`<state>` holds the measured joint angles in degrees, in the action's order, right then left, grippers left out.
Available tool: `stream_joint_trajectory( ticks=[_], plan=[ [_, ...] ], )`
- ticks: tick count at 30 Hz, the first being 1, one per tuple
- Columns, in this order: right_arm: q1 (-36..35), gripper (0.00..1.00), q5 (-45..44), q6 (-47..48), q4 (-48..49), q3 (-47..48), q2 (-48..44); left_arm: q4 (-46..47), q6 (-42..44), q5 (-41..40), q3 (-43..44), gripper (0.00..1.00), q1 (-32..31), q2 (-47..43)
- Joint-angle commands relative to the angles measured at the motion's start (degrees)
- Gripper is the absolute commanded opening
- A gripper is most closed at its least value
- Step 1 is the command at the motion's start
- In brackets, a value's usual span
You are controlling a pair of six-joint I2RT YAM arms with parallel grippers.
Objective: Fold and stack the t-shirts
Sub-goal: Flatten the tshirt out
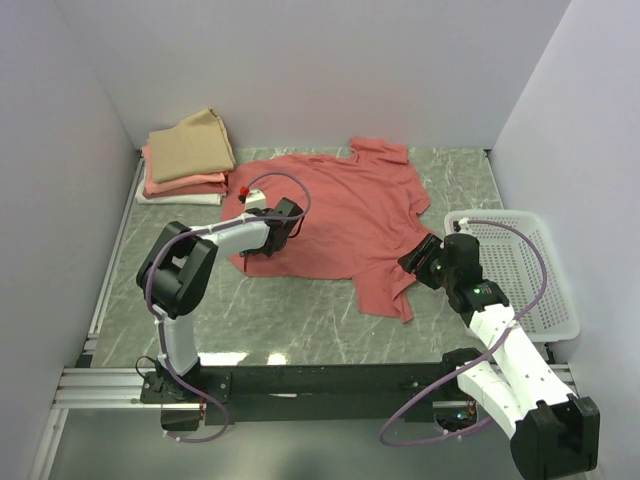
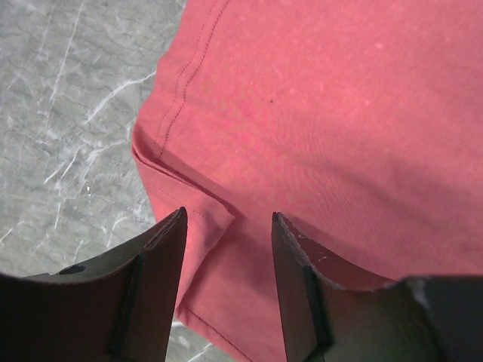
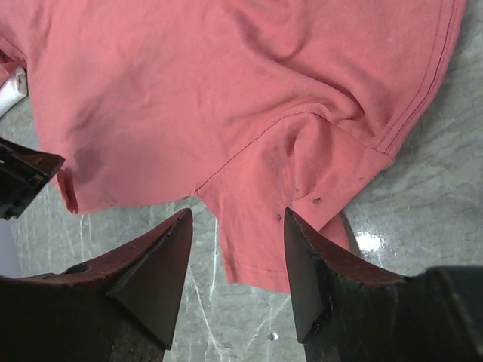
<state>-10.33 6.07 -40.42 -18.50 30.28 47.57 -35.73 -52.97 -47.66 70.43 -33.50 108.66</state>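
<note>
1. While the plain salmon-red cotton t-shirt lies spread and a little rumpled across the middle of the grey marbled table, both arms hang low over its edges.
2. The left gripper stands partly open above a doubled-over hem corner on the shirt's left side, with nothing pinched between its jaws.
3. The right gripper stands partly open over the creased sleeve at the near right edge, and it too is empty.
4. At the back left sits the stack of folded tan, salmon-pink and white shirts, right beside the loose one. The white perforated plastic basket is on the right.
5. I judge this to be the start of the fold, with each gripper lined up to take cloth.
6. Next, both would need to drop onto the fabric, close firmly and lift together, so the shirt folds evenly rather than bunching.
</note>
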Motion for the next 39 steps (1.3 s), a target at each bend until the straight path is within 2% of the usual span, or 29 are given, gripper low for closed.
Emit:
stream_joint_trajectory(
  ticks=[1, 19, 27, 39],
  plan=[
    [0.22, 0.58, -0.79, 0.79, 0.22, 0.04, -1.34, 1.18, 1.2, 0.11, 1.64, 0.54, 0.27, 0.85],
    [0.22, 0.57, -0.35, 0.17, 1.45, -0.49, -0.2, 4.0, 1.12, 1.43, -4.25, 0.51, 2.38, -2.05],
    [0.22, 0.56, -0.53, 0.0, 1.89, -0.66, 0.24, 4.52, 1.03, 2.13, -6.36, 0.36, 2.73, -5.12],
    [0.22, 0.56, -1.23, 0.17, 1.8, -1.28, 0.5, 4.52, -0.2, 2.04, -10.75, 0.25, 3.17, -10.84]
  ],
)
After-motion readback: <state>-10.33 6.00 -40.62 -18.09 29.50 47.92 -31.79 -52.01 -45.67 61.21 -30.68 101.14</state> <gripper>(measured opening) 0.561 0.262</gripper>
